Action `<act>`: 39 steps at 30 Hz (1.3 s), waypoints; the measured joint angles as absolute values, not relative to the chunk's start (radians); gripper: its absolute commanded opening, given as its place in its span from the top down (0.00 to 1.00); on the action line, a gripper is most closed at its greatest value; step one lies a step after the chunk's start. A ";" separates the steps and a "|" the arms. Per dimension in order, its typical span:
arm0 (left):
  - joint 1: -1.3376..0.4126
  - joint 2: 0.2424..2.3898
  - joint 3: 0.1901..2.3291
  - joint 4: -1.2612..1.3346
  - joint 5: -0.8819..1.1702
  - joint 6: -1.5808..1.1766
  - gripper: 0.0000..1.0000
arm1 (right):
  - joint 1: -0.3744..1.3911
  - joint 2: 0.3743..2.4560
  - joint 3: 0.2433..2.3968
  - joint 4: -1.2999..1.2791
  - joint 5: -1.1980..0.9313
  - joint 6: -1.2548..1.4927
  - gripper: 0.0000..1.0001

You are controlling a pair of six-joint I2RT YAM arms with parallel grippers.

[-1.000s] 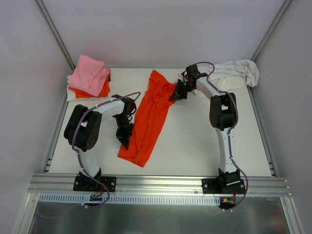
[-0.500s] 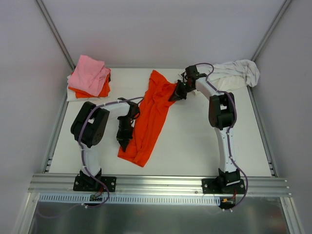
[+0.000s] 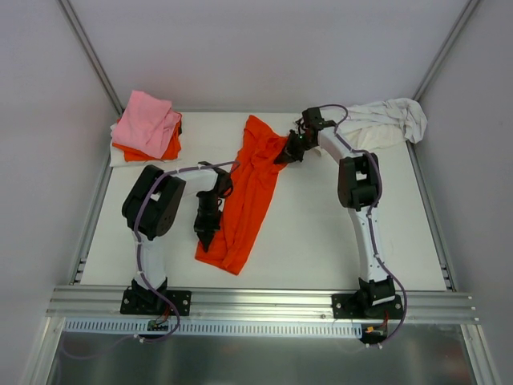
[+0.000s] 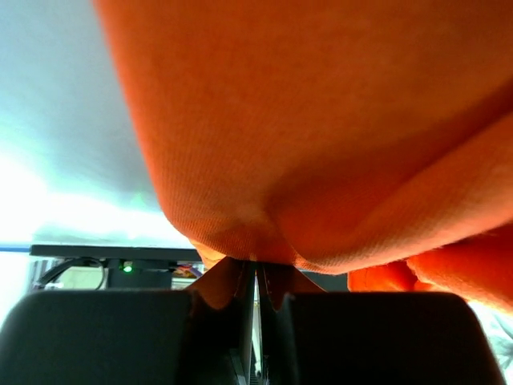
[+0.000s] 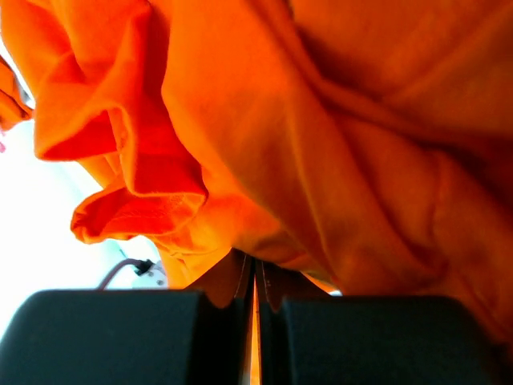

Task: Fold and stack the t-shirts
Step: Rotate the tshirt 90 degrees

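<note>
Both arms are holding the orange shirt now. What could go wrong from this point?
1. The jaws of each arm are shut on only a thin edge of the orange t-shirt, so the cloth may slip out when it is pulled.
2. The shirt lies bunched and twisted, so a fold made now could come out crooked.

No legible text, label, brand, number or sign is found in any view; nothing readable is carried on the cloth, the arms or the table.

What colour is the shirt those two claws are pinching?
The shirt is plain bright orange; the top external view shows it best.
</note>
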State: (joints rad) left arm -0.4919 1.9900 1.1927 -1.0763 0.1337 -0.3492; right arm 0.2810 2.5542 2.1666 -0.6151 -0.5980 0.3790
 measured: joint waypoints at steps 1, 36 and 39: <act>-0.495 1.991 1.195 -1.076 0.144 -0.349 1.00 | 0.281 2.566 2.183 -0.618 -0.606 0.384 1.00; -0.733 2.054 1.370 -1.052 0.406 -0.427 0.84 | 0.279 2.607 2.271 -0.427 -0.731 0.507 0.00; -0.734 1.910 1.369 -1.019 0.351 -0.413 0.15 | 0.270 2.468 2.149 -0.450 -0.668 0.435 0.01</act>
